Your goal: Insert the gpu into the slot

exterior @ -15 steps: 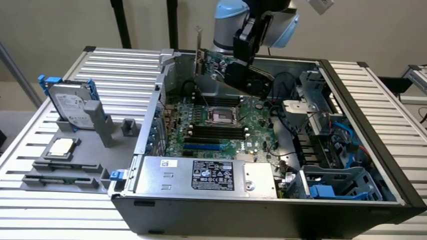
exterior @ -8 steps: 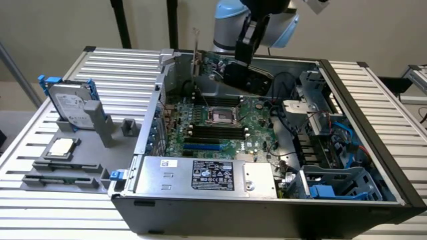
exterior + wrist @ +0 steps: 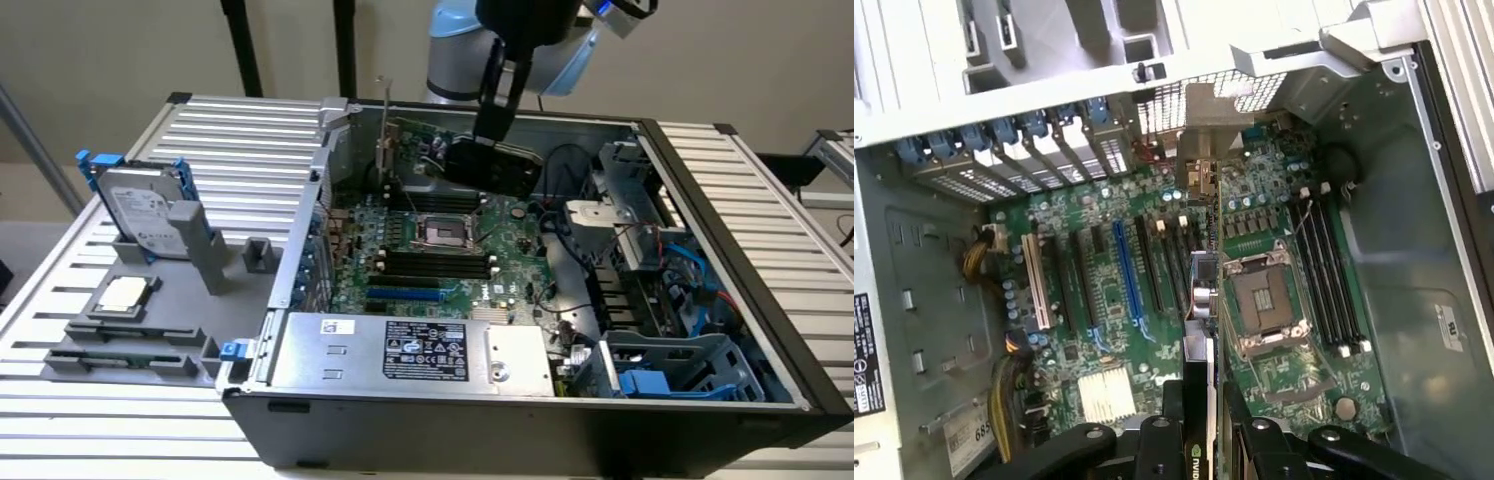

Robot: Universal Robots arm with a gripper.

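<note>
Beige wall and a slatted metal table are surrounding an open computer case that is lying on its side. The gpu is hanging in the air above the middle of the green motherboard, not touching it. The gripper is clamping the card, its black fingers pressing on either face; in the wrist view the card is showing edge-on. The slot, bright blue, is sitting unfilled at the board's near end, well apart from the card. Between card and slot, in the exterior view, the square CPU socket and the black memory slots are lying. Just in front of the slot, the silver power supply is filling the case's near corner. At the exterior view's left, a hard drive is standing upright in a grey holder on the table.
</note>
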